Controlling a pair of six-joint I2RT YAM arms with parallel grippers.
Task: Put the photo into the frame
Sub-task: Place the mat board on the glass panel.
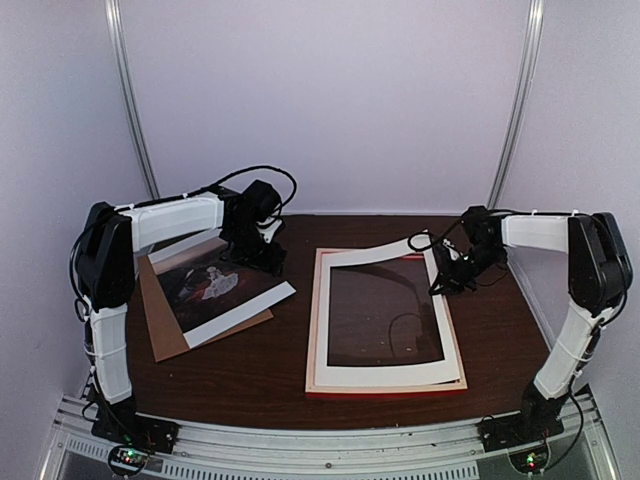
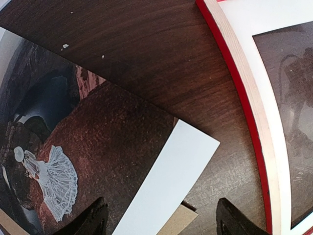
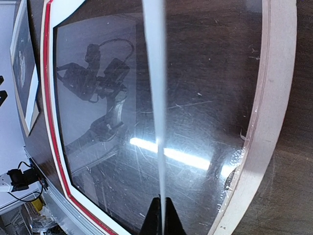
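The photo, a dark landscape with a white-dressed figure, lies at the left on the brown backing board. My left gripper hovers open over its far right corner; in the left wrist view the photo and its white margin lie between the spread fingers. The frame lies pale back up at centre right, holding glass. The white mat rests on it. My right gripper is shut on the mat's far right part and lifts it; the mat shows edge-on there.
The dark wooden table has pale walls close on three sides. The frame's red edge lies just right of the photo. A metal rail with the arm bases runs along the near edge. Cables hang by both wrists.
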